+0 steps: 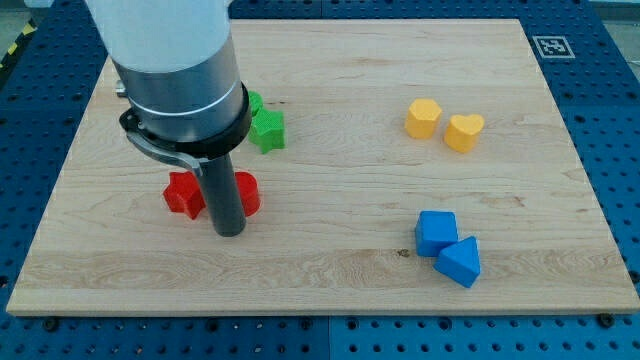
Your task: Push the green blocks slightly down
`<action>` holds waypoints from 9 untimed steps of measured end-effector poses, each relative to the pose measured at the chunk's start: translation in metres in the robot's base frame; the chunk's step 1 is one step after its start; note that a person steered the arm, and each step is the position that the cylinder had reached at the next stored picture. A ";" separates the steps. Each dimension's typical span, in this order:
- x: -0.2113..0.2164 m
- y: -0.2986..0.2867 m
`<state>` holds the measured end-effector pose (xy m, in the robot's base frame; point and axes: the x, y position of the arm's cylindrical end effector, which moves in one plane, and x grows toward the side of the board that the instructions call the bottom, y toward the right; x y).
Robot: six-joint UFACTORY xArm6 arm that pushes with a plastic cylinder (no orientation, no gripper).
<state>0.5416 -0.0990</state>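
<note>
Two green blocks sit at the view's upper left. A green star block (267, 130) shows clearly. A second green block (254, 102) is mostly hidden behind my arm's grey body. My tip (229, 232) rests on the board below them, between two red blocks: a red star block (184, 194) to its left and a red block (247, 191) touching the rod's right side. The tip is well below the green blocks and apart from them.
Two yellow blocks, one hexagonal (422, 118) and one heart-shaped (464, 131), lie at the upper right. A blue cube (436, 232) and a blue wedge block (460, 261) lie at the lower right. The wooden board (330, 290) ends near the view's bottom.
</note>
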 end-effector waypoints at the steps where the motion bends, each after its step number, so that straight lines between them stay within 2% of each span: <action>1: 0.013 0.008; 3: 0.012 0.115; 4: -0.013 0.154; 5: -0.053 0.162; 7: -0.157 0.149; 8: -0.204 0.123; 9: -0.220 0.059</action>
<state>0.3211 -0.0404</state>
